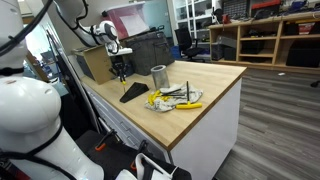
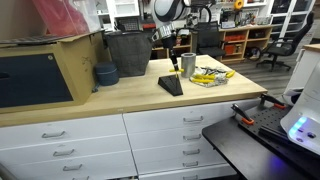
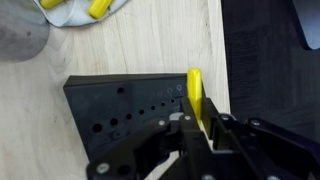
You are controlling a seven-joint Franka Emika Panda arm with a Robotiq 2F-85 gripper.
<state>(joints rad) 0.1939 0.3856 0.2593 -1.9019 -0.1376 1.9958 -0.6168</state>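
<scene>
Your tool (image 3: 200,123) is nearly shut, pinching a slim yellow-handled piece (image 3: 194,90) upright between its fingers. It holds the piece right over the black holed block (image 3: 120,110), on the side nearest the counter (image 3: 150,55) edge.

Risks, as I judge them:
- The grip looks narrow, so a knock against the block could twist the piece or slide it out of the pinch.
- If you come down between holes, the tip could land on the sloped face and push the block. In the wrist view the block lies close to the counter edge, so a push that way could send it over.
- The metal cup (image 1: 159,76) and the pile of yellow-handled hand tools (image 1: 175,98) lie just beyond the block, where a wide swing could clip them.

Only the wrist view shows the rows of holes. In both exterior views the tool (image 1: 121,74) (image 2: 172,47) reads as a dark shape above the block (image 2: 171,85), but they show its height. An exterior view adds the blue tub (image 2: 105,73) beside the cardboard box.
</scene>
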